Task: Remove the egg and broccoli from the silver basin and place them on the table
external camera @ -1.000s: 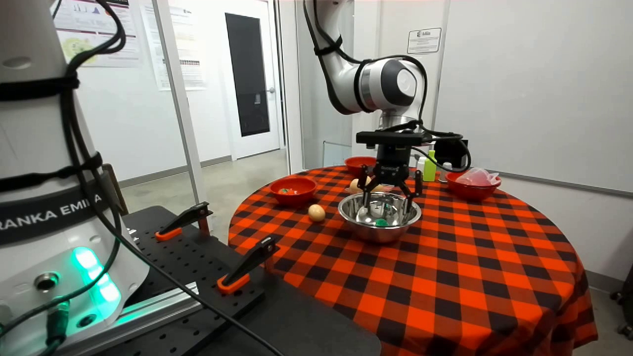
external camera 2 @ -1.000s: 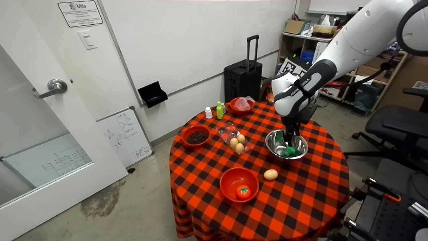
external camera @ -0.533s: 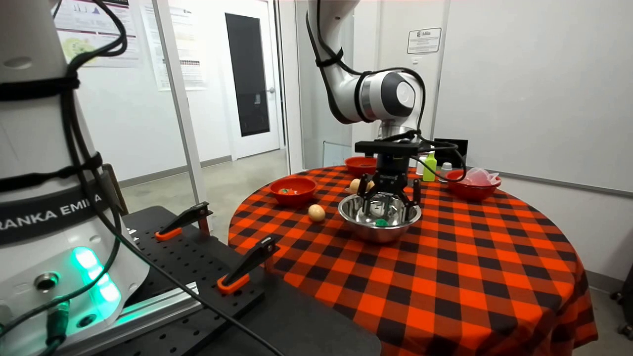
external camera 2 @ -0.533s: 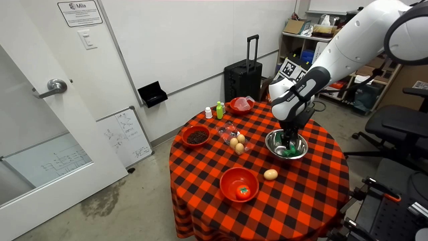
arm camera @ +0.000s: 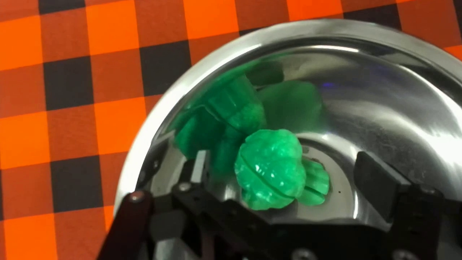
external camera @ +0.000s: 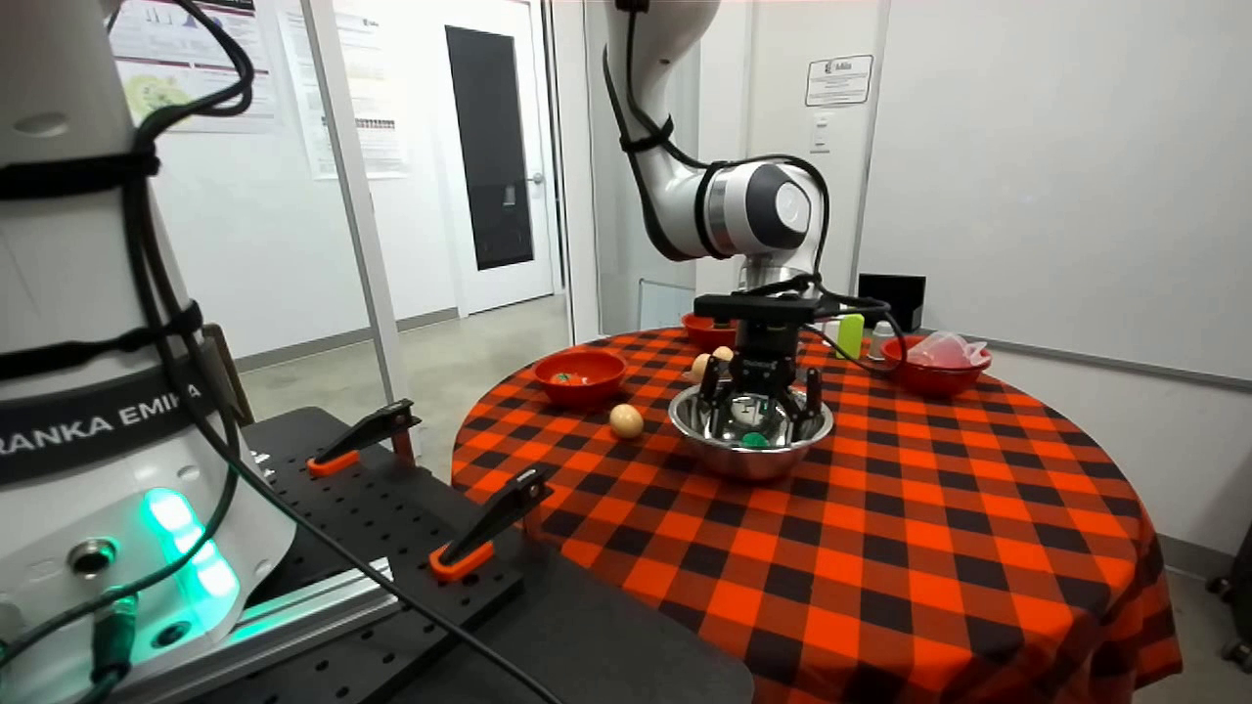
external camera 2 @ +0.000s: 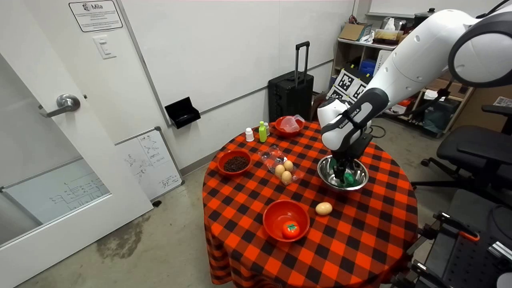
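The silver basin stands on the checkered table; it also shows in an exterior view and the wrist view. The green broccoli lies on its floor, its stem toward the right finger in the wrist view. It also shows in both exterior views. My gripper is open, fingers down inside the basin, one on each side of the broccoli with gaps. The gripper is empty. The tan egg lies on the cloth beside the basin; it also shows in an exterior view.
A red bowl with a tomato stands near the egg. Three more eggs rest at a clear carton. Farther off are a red bowl of dark bits, a green bottle and a red bowl with a clear cup.
My gripper has lowered further into the basin and shifted slightly left in both exterior views. It has stayed open. The broccoli, egg and basin have not visibly moved.
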`<state>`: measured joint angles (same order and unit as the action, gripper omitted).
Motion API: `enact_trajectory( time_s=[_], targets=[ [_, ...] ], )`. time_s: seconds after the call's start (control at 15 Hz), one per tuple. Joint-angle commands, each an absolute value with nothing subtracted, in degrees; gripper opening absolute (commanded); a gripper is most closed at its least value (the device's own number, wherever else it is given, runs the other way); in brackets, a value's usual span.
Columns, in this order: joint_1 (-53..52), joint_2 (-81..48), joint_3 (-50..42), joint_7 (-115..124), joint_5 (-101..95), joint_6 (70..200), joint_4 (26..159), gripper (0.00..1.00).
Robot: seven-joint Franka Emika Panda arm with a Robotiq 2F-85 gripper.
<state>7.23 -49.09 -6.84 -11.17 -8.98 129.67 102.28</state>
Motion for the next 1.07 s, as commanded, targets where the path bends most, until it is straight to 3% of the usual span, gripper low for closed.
enact_trajectory(
  time_s=[0.0, 0.67, 0.73, 0.8, 1.0],
  targets=[
    [6.14, -51.17, -7.2, -9.3, -10.6, 128.6, 99.71, 1.0],
    [5.57, -53.13, -7.48, -8.24, -10.72, 128.02, 98.45, 1.0],
    [5.58, -53.21, -7.48, -8.19, -10.68, 128.01, 98.39, 0.94],
    [5.6, -53.25, -7.49, -8.15, -10.64, 128.0, 98.35, 0.72],
    [5.57, -53.31, -7.57, -7.99, -10.65, 127.91, 98.15, 0.62]
  ],
)
